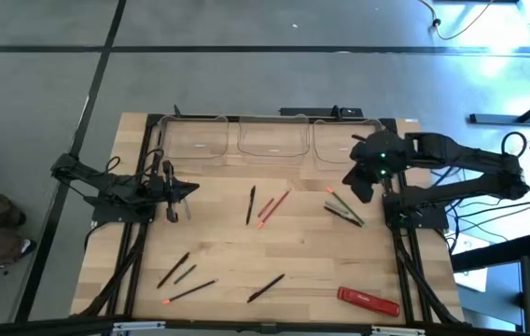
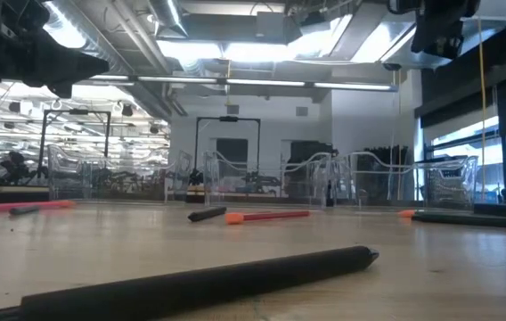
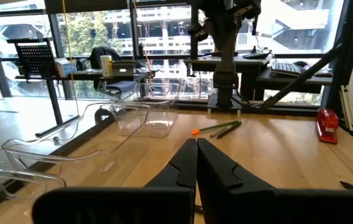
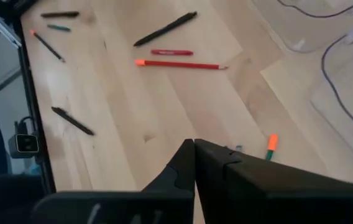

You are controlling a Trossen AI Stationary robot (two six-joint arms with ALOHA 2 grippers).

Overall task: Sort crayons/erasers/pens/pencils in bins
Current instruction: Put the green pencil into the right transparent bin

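Observation:
Three clear bins [image 1: 195, 140] [image 1: 274, 140] [image 1: 340, 140] stand in a row along the table's far edge. Pens and pencils lie flat and scattered on the wood: a black pen [image 1: 250, 205] beside a red pencil [image 1: 274, 207] in the middle, a small bunch [image 1: 344, 210] at the right, and several black pens [image 1: 266, 287] toward the near edge. My left gripper [image 1: 193, 189] [image 3: 196, 144] is shut and level at the table's left side, holding nothing. My right gripper [image 1: 358, 182] [image 4: 194, 144] is shut, raised and slanting down over the right bunch, whose orange tip [image 4: 271, 143] shows past its fingers.
A red stapler [image 1: 369, 301] lies near the table's near right corner. Black frame rails [image 1: 139, 233] run along the table's left and right sides. Bare wood [image 1: 293, 247] lies between the scattered sticks in the middle.

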